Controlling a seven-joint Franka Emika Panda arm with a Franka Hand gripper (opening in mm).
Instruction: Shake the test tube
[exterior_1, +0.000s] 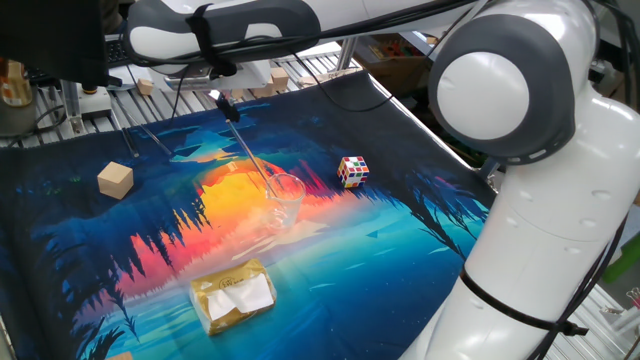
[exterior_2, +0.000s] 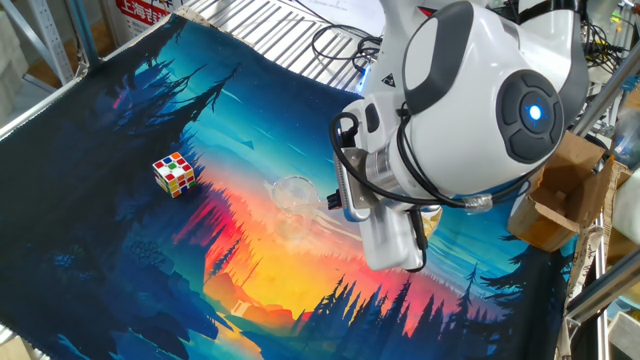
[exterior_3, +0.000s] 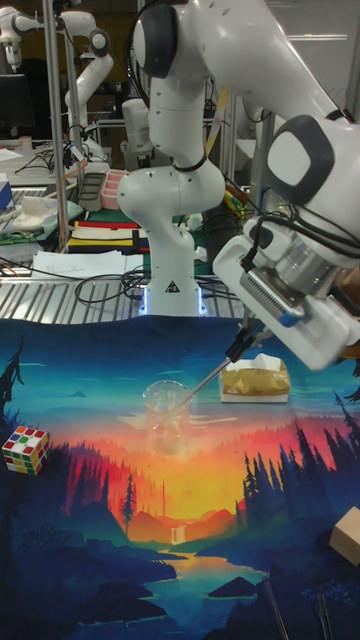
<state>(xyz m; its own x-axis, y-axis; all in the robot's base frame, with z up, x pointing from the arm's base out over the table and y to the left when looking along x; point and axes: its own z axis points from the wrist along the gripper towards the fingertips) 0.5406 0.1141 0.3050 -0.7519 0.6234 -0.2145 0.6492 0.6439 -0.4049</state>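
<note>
The test tube (exterior_1: 250, 155) is a thin clear tube, slanted, with its lower end inside the squat clear cup (exterior_1: 285, 197) at the mat's centre. My gripper (exterior_1: 224, 104) is shut on the tube's upper end, up and left of the cup. The tall fixed view shows the same hold: the gripper (exterior_3: 239, 347) pinches the top of the test tube (exterior_3: 205, 382), which slopes down-left into the cup (exterior_3: 165, 410). In the other fixed view the cup (exterior_2: 293, 192) shows, and the black fingertips show beside the arm's body, but the tube is faint.
A Rubik's cube (exterior_1: 352, 171) lies right of the cup. A wooden block (exterior_1: 115, 180) sits at the left, and a yellow tissue pack (exterior_1: 233, 295) lies near the front. Thin rods (exterior_1: 123, 137) rest at the mat's far left. A cardboard box (exterior_2: 560, 195) stands off the mat.
</note>
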